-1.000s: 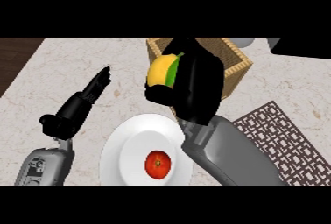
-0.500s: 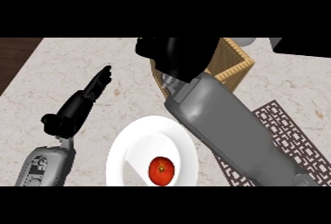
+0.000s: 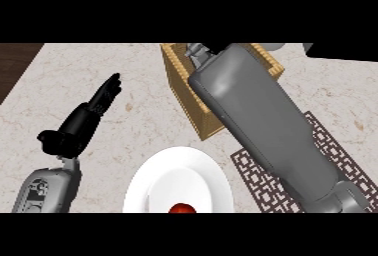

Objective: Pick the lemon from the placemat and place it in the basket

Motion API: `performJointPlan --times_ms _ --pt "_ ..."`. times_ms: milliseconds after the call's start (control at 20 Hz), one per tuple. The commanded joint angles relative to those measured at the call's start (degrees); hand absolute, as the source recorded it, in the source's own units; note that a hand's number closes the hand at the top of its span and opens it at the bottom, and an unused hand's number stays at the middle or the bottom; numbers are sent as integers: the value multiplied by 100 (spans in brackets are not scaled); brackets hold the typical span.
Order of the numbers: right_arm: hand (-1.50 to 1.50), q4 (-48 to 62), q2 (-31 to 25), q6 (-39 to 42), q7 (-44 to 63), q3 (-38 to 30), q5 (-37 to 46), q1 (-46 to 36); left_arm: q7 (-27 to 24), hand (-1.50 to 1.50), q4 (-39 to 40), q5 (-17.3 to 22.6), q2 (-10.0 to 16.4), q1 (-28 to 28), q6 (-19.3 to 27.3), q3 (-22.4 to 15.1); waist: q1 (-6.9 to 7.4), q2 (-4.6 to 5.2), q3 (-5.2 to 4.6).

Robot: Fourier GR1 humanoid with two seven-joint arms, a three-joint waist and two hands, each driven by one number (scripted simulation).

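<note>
a white plate [image 3: 177, 175] sits nearest, a red fruit [image 3: 181, 208] near its middle, the dark placemat [image 3: 260, 172] just beside it. the left hand [image 3: 83, 122] rests open at the left, fingers straight. the right forearm [image 3: 258, 115] crosses the wicker basket [image 3: 184, 95]; only a sliver of the right hand [image 3: 218, 47] shows over it, grip impossible to tell. the lemon is hidden.

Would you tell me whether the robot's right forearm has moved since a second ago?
Yes. The right forearm has pushed forward: earlier it ended short of the basket, now it lies across the basket's top.
</note>
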Motion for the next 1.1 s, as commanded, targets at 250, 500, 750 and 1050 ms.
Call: performJointPlan --times_ms 250,500,750,1050 --pt "150 733 58 -985 938 -175 -266 296 7 0 -25 -60 2 57 112 77 -225 3 13" --pt "150 797 58 -1664 843 44 169 846 150 0 -328 169 224 274 -130 238 -264 -29 18" --pt "150 936 58 -1757 937 269 373 872 -175 0 35 112 223 171 -82 338 -309 -20 14" --pt "-150 977 58 -2620 348 -786 773 1019 -25 0 -290 133 115 401 -40 251 -307 1 21"
